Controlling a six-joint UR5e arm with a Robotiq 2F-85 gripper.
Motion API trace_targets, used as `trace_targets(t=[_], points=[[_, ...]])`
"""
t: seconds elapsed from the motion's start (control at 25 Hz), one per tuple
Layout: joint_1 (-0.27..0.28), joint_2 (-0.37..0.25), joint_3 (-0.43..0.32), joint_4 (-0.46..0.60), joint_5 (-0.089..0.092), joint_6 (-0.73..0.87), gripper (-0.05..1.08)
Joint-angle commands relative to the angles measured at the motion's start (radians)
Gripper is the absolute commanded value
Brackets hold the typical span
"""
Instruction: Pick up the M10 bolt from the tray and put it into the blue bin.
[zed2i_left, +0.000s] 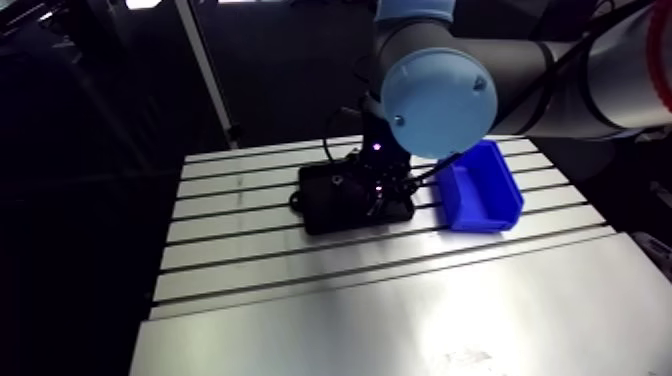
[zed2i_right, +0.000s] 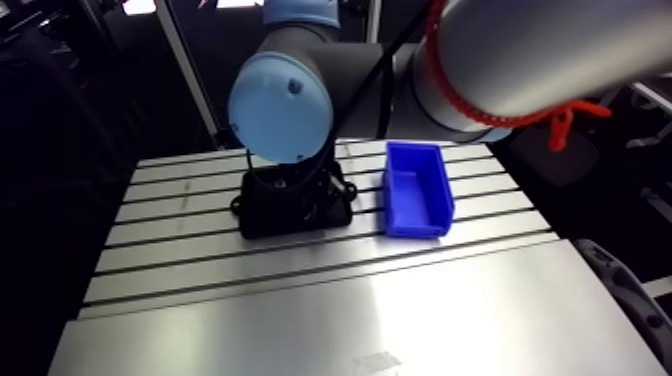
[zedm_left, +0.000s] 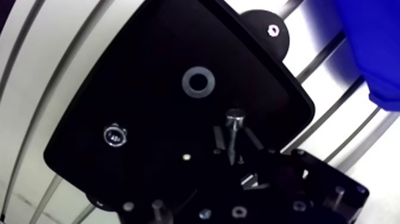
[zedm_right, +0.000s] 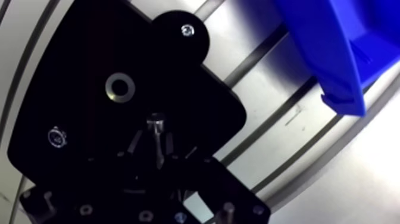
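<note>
A flat black tray (zedm_left: 143, 53) with rounded corners and a matte surface lies on the counter (zed2i_left: 400, 310), a brushed aluminium top cut by long parallel slots. A round ear at one tray corner carries a small bright screw (zedm_left: 272, 30).

The bolt (zedm_left: 233, 126) is on the tray: a slim metal piece with a round, flat-topped head and a dark, narrow shank. It lies directly ahead of the gripper (zedm_left: 234, 144), in line with it, the head pointing away and the shank running back toward it. The gripper is low over the tray and black against black, so I cannot tell whether it is grasping the bolt or released around it.

Beyond the bolt's head, well apart from it, a flat grey washer (zedm_left: 198, 81) lies as a plain ring with a dark hole. Off to one side sits a smaller fastener (zedm_left: 113, 134), seen end-on, with a shiny round cap and a recessed middle.

The blue bin (zed2i_right: 418, 190) stands on the counter just beside the tray, not touching it. It is smooth moulded plastic, rectangular, with upright walls and an open top; in the wrist view its glossy edge overhangs the slots.
</note>
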Motion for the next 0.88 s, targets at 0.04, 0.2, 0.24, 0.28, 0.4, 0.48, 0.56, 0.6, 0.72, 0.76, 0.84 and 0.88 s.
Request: trace_targets(t=[0.04,0.2,0.24,0.28,0.4,0.48,0.56,0.6,0.72,0.76,0.84,0.88], points=[[-0.001,0.0,-0.002,-0.001,0.0,0.0,0.7],[0.0,0.002,-0.004,0.001,-0.001,0.0,0.7],[-0.001,0.002,-0.004,0.001,-0.001,0.0,0.7],[0.0,0.0,-0.005,0.001,-0.001,-0.002,0.7],[-0.001,0.0,-0.005,0.001,-0.001,0.0,0.7],[-0.001,0.0,-0.005,-0.001,-0.001,0.0,0.7],[-0.001,0.0,-0.005,-0.001,0.0,0.0,0.7],[-0.001,0.0,-0.005,-0.001,0.0,0.0,0.7],[-0.001,0.0,-0.005,-0.001,0.0,0.0,0.7],[-0.001,0.0,-0.005,-0.001,0.0,0.0,0.7],[-0.001,0.002,-0.005,-0.001,0.0,0.0,0.7],[-0.001,0.002,-0.005,-0.001,0.0,0.0,0.7]])
